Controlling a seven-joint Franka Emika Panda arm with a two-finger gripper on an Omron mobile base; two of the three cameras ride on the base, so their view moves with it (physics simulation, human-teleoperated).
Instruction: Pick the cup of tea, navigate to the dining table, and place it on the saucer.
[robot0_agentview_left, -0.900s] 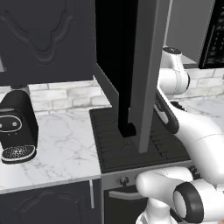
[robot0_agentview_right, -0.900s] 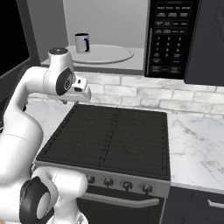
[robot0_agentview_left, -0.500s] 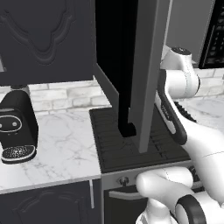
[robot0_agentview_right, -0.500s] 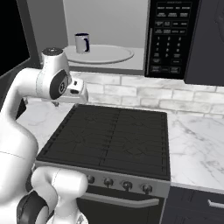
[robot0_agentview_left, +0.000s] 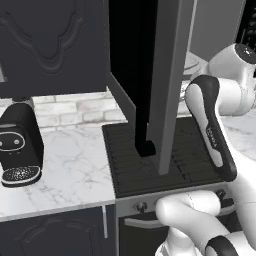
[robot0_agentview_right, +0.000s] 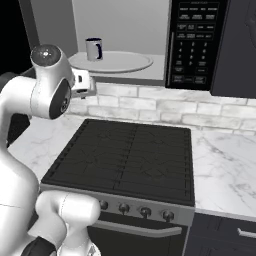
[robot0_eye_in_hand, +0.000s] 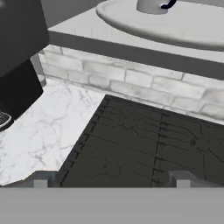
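Observation:
The cup of tea (robot0_agentview_right: 93, 49), a small grey mug with a dark handle, stands upright on the round turntable plate (robot0_agentview_right: 120, 62) inside the open microwave. In the hand view the cup (robot0_eye_in_hand: 153, 5) is cut off by the top edge, with the turntable plate (robot0_eye_in_hand: 183, 26) under it. My gripper (robot0_eye_in_hand: 111, 183) is open, its two fingertips (robot0_eye_in_hand: 40, 183) wide apart with nothing between them. It hangs over the stove, below and in front of the cup. The white hand (robot0_agentview_right: 82, 84) sits just under the microwave's front left corner. The dining table and the saucer are out of view.
The microwave door (robot0_agentview_left: 167, 75) hangs open over the black stove (robot0_agentview_right: 125, 160). The microwave's keypad panel (robot0_agentview_right: 192, 45) is right of the cavity. A black coffee machine (robot0_agentview_left: 19, 145) stands on the marble counter (robot0_agentview_left: 75, 170) to the left. A brick backsplash (robot0_agentview_right: 150, 102) runs behind.
My arm has swung a little to the left and the hand has risen slightly towards the microwave opening. The cup has stayed in place.

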